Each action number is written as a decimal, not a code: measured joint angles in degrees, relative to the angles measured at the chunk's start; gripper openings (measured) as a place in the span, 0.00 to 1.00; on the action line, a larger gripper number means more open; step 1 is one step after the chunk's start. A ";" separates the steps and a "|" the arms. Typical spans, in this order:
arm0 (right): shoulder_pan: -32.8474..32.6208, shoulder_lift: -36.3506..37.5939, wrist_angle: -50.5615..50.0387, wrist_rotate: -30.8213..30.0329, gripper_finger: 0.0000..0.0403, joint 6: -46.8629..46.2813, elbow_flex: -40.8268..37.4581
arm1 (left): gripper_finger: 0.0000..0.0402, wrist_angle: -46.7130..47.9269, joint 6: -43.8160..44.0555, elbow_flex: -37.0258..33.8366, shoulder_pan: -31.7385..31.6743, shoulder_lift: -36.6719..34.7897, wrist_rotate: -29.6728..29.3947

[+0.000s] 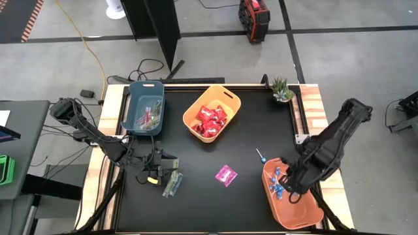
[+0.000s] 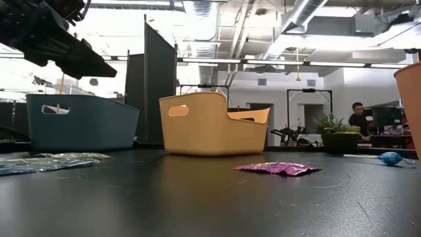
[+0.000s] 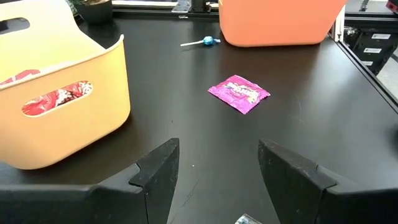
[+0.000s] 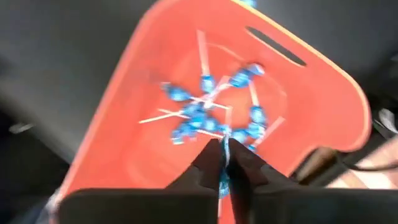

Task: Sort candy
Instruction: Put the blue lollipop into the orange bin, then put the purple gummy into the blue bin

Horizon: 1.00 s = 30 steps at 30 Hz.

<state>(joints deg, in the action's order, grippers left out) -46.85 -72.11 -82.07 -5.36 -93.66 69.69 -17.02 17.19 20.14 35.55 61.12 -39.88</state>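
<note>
Black matte tabletop [image 1: 209, 202] w/ light wood edging, on a grey concrete floor marked w/ dark tape lines. 3 bins on it: blue bin [image 1: 144, 106] far left, yellow bin [image 1: 211, 112] centre, orange bin [image 1: 290, 194] near right edge. Small potted plant [image 1: 282, 89] at the far right corner.

Left gripper [image 3: 217, 171] hangs low over the near-left part of the table, fingers half open, nothing between them. Green and blue stick packets [image 1: 172, 183] lie flat just beside it; more of these sit in the blue bin.

Right gripper [image 4: 222, 163] is over the orange bin, fingers pinched narrow on a blue lollipop [image 4: 222, 185], above a pile of lollipops [image 4: 205, 115] in the bin bottom.

1 magenta packet [image 3: 239, 94] lies flat on bare table between yellow and orange bins, touching neither. 1 loose lollipop [image 1: 260, 155] lies on the table near the orange bin's far end. Red packets [image 1: 210, 119] fill the yellow bin.

Room in low view: open workshop, exposed ducts and pipes overhead, dark partition panels [image 2: 159, 82] behind the bins, a person [image 2: 359, 120] seated far back at right.
</note>
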 joint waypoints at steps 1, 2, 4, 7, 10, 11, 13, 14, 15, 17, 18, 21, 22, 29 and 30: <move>-0.47 -0.96 0.00 0.04 0.16 -0.75 -0.02 | 0.53 0.00 0.01 0.00 0.00 0.00 0.00; -0.83 -1.87 0.44 0.40 0.21 -1.19 -0.02 | 0.53 0.00 0.06 0.00 0.00 0.00 0.00; -1.03 -3.17 0.87 0.98 0.33 -2.62 -0.02 | 0.53 0.00 0.42 0.00 0.00 0.00 0.00; -0.96 -4.06 1.16 0.98 0.53 -3.30 -0.02 | 0.53 0.00 0.48 0.00 0.00 0.00 0.01; 0.02 -3.96 4.47 0.68 0.68 -0.90 -0.02 | 0.53 0.02 0.79 0.00 0.00 0.00 0.02; 0.69 -3.77 6.34 -0.11 0.72 0.59 -0.02 | 0.53 0.02 0.90 0.00 0.00 0.00 0.02; 2.38 -3.52 10.65 -2.73 0.76 4.35 -0.02 | 0.53 0.00 0.92 0.00 0.00 0.00 0.02; 3.66 -3.48 13.00 -4.31 0.77 7.13 -0.02 | 0.53 0.02 0.94 0.00 0.00 0.00 0.02; 4.93 -3.51 15.48 -5.90 0.77 10.15 -0.02 | 0.53 0.02 0.94 0.00 0.00 0.00 0.02; 7.91 -4.10 20.05 -8.46 0.77 16.45 0.00 | 0.53 0.02 0.98 0.00 0.00 0.00 0.02; 9.48 -4.67 22.32 -9.43 0.77 20.06 0.00 | 0.53 0.02 1.00 0.00 -0.02 0.00 0.02; 14.51 -7.06 29.65 -9.81 0.75 32.52 0.00 | 0.53 0.09 1.07 0.00 -0.02 0.00 0.02; 16.09 -8.09 32.04 -9.98 0.75 36.50 0.00 | 0.53 0.13 1.07 0.00 -0.02 0.00 0.02; 24.75 -17.68 46.92 -9.24 0.74 58.15 0.00 | 0.53 1.25 1.92 0.00 -0.02 0.00 0.02; 25.30 -19.01 47.45 -8.27 0.74 59.84 0.00 | 0.53 1.25 2.00 0.00 -0.02 0.00 0.02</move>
<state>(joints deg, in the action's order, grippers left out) -21.55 -91.12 -34.62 -13.64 -33.82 69.69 -15.76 19.19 20.14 35.53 61.12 -39.86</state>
